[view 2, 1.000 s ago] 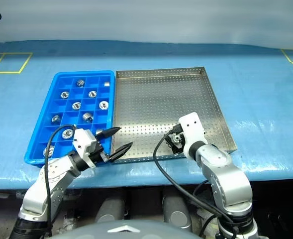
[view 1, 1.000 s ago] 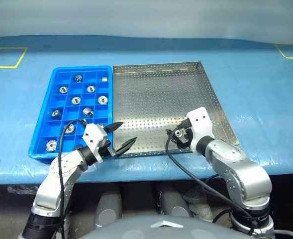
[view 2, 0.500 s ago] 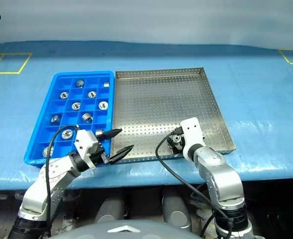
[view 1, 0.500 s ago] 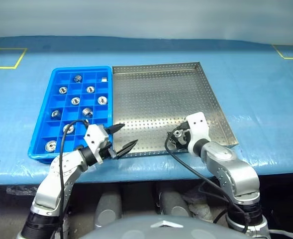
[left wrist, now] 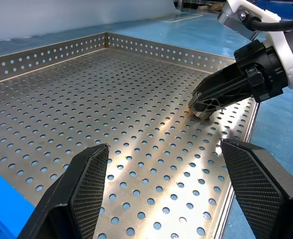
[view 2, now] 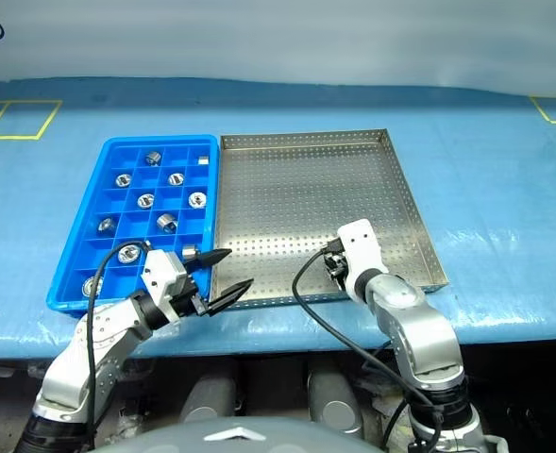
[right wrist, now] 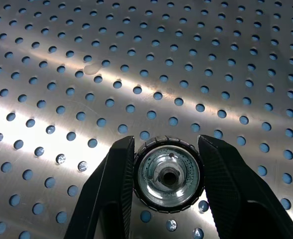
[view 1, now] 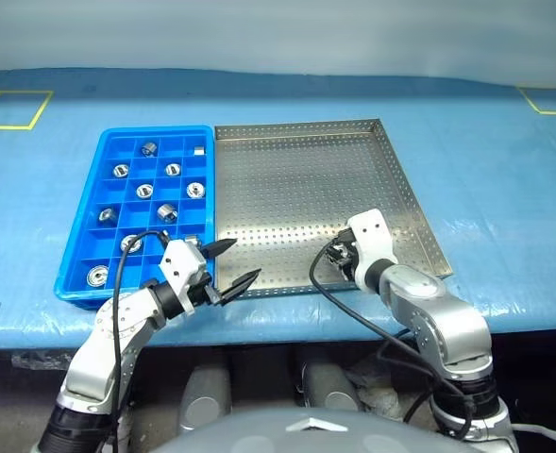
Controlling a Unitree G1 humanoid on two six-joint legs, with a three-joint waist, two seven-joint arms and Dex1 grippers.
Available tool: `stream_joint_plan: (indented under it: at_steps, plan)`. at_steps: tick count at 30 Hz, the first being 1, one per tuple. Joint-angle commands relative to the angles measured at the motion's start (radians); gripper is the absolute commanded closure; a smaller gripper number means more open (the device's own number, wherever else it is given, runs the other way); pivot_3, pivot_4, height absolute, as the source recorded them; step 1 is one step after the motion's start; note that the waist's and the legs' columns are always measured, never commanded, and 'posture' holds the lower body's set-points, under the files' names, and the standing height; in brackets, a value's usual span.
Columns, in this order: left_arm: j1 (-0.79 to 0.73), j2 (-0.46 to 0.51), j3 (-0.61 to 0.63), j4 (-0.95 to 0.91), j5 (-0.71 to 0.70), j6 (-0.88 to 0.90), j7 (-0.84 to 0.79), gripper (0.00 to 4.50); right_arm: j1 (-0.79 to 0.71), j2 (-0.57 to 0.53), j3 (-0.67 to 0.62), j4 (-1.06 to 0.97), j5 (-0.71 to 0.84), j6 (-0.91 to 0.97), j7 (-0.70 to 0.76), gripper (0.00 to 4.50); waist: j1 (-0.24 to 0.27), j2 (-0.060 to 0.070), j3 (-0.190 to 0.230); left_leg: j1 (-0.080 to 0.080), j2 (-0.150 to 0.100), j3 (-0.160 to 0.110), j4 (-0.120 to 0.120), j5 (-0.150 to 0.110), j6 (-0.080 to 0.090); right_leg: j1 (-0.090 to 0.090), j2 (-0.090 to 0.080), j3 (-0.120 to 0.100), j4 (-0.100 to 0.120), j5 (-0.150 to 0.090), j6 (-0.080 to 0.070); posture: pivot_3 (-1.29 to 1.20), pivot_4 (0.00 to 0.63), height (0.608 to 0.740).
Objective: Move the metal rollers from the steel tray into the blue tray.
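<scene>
I have the right pincer (right wrist: 167,174) closed on the last roller (right wrist: 168,175) in the steel tray (view 1: 296,179), near the tray's front rim on its right side; in the right wrist view the two black fingers (right wrist: 111,184) press the knurled ring from opposite sides with its dark centre hole facing the camera, so it looks seated across its width rather than pinched at an edge. The roller sits low against the perforated floor, and I judge it has not been lifted yet. I came in steeply from above so the fingers could straddle the ring without scraping the rim. The left pincer (view 1: 228,262) hangs open over the front left corner of the steel tray, just beside the blue tray (view 1: 81,255), holding nothing; I keep it parked there, out of the right arm's path. The other metal rollers (view 1: 195,190) already lie in the blue tray's compartments, one to a cell, with several cells empty. Both trays sit side by side, long edges touching, on the blue-covered counter (view 1: 504,189), which keeps the carry short. Next I would raise the roller clear of the rim and cross to an empty cell; a round, shiny part could slip if the grip is off-centre.
</scene>
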Motion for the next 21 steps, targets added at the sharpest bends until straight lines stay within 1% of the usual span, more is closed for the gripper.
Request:
stream_joint_plan:
  at_steps: [1,5,11,17,21]
  plan:
    - [0.003,-0.013,0.009,-0.001,0.002,-0.03,0.007,0.54,-0.064,0.02,0.001,-0.054,0.011,-0.022,-0.007,2.84,-0.001,0.001,0.001,-0.001,0.0,0.0,0.0,0.0,0.0,-0.001,0.0,0.0,0.0,0.0,0.0,0.08,0.15,0.74]
    - [0.009,-0.029,0.037,-0.007,-0.006,-0.044,0.029,0.54,-0.154,0.073,0.024,-0.053,0.018,-0.064,-0.013,2.84,0.0,0.001,0.001,-0.001,0.0,0.001,0.0,0.0,0.0,-0.001,0.0,0.001,0.0,0.001,0.001,0.11,0.15,0.74]
    - [0.055,-0.05,0.12,-0.07,-0.011,-0.065,0.105,0.54,-0.302,0.18,0.123,0.074,0.009,-0.178,0.0,2.84,0.015,0.001,0.001,-0.001,0.0,0.0,-0.001,0.0,0.0,-0.001,0.001,0.0,0.0,0.001,0.001,0.21,0.15,0.74]
    - [0.154,-0.045,0.217,-0.218,-0.01,-0.046,0.184,0.54,-0.401,0.24,0.241,0.232,-0.009,-0.312,0.05,2.84,0.06,0.001,0.001,-0.003,0.0,-0.001,-0.002,0.0,0.0,-0.002,0.0,-0.001,-0.001,0.001,0.002,0.35,0.15,0.74]
    - [0.278,-0.056,0.285,-0.288,-0.012,-0.051,0.218,0.54,-0.43,0.288,0.297,0.332,-0.003,-0.39,0.095,2.84,0.094,0.001,0.001,-0.002,0.0,-0.002,-0.003,0.0,0.0,-0.002,0.0,-0.002,-0.001,0.001,0.0,0.41,0.15,0.74]
